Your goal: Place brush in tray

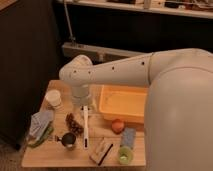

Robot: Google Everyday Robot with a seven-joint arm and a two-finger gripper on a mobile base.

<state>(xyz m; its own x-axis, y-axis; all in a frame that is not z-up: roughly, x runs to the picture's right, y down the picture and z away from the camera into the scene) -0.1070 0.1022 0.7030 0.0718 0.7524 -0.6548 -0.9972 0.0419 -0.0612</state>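
Gripper: hangs downward over the wooden table, at the end of a white arm that reaches in level from the right and bends straight down at a rounded joint. Open or closed: cannot tell.

Brush: slim white stick lying on the table, upper end directly under the gripper, shaft running from it toward the near edge. Contact with the gripper: cannot tell.

Tray: yellow-orange bin, just to the gripper's right, brush outside it.

Pine cone: below and left of the gripper, beside the brush.

Metal cup: further below, left of the brush's lower end.

Orange ball: below right, against the tray's near wall.

Wooden block: black-edged, near the table's front.

White cup: left of the gripper.

Cloth: grey-blue, far left.
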